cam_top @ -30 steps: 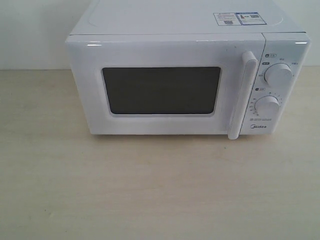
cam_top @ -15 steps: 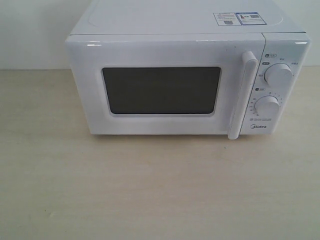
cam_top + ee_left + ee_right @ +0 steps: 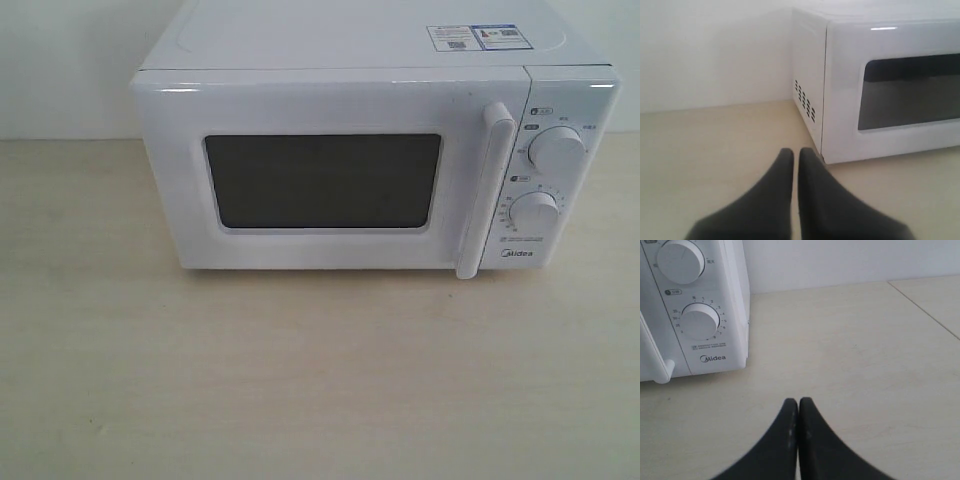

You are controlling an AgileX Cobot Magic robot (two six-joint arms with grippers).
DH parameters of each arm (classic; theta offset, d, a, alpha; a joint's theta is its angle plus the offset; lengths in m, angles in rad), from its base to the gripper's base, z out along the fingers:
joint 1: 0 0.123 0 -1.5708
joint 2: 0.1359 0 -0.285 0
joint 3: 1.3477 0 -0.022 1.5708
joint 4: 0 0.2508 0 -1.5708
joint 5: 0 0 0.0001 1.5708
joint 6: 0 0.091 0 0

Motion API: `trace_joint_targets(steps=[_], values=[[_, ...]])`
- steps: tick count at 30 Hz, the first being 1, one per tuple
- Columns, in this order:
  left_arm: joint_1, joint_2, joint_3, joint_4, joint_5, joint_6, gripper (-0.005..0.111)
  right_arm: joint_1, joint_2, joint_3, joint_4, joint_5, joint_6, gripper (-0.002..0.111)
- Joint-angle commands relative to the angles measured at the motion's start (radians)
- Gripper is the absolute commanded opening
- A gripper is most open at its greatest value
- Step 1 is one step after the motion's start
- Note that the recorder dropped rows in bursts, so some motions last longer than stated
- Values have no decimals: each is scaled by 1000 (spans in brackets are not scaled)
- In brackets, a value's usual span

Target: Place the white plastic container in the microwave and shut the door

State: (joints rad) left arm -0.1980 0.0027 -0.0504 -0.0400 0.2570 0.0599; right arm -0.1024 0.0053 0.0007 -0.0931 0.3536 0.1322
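Beige table [image 3: 320,380]: carries the microwave near the wall.
microwave [image 3: 350,40]: faces the exterior view squarely.
door [image 3: 320,105]: flush against the body, handle [image 3: 485,190] upright; judged latched, so no push seems needed.
left gripper [image 3: 796,152]: jaws pressed together, empty, near the vented side.
right gripper [image 3: 798,401]: likewise pinched, empty, before the knobs [image 3: 700,321].
white plastic container: not visible; whether it sits behind the dark window, cannot tell.

The brand name "Midea" stands on the control panel [image 3: 729,300] of the microwave [image 3: 330,100], just below the lower knob [image 3: 700,321]. Around this knob small numbers are printed; 1, 2, 3 and 30 can be read. The two stickers [image 3: 476,37] on its top carry print too small to read.
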Motion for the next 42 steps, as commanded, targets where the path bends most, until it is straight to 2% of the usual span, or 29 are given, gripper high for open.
trace_joint_targets(steps=[1,8,11,16,27,42], values=[[5,-3,46,-30,-32,-23,4,-5,-5,-1,4,-5,-4,0],[5,-3,50,-26,-31,-27,4,-5,-5,-1,4,-5,-3,0],[5,-3,50,-26,33,-27,4,-5,-5,-1,4,-5,-3,0],[5,-3,50,-23,50,-27,4,-5,-5,-1,4,-5,-3,0],[10,-3,50,-23,53,2,4,-5,-5,-1,4,-5,-3,0],[167,-3,50,7,51,45,4,-5,-5,-1,4,-5,-5,0]])
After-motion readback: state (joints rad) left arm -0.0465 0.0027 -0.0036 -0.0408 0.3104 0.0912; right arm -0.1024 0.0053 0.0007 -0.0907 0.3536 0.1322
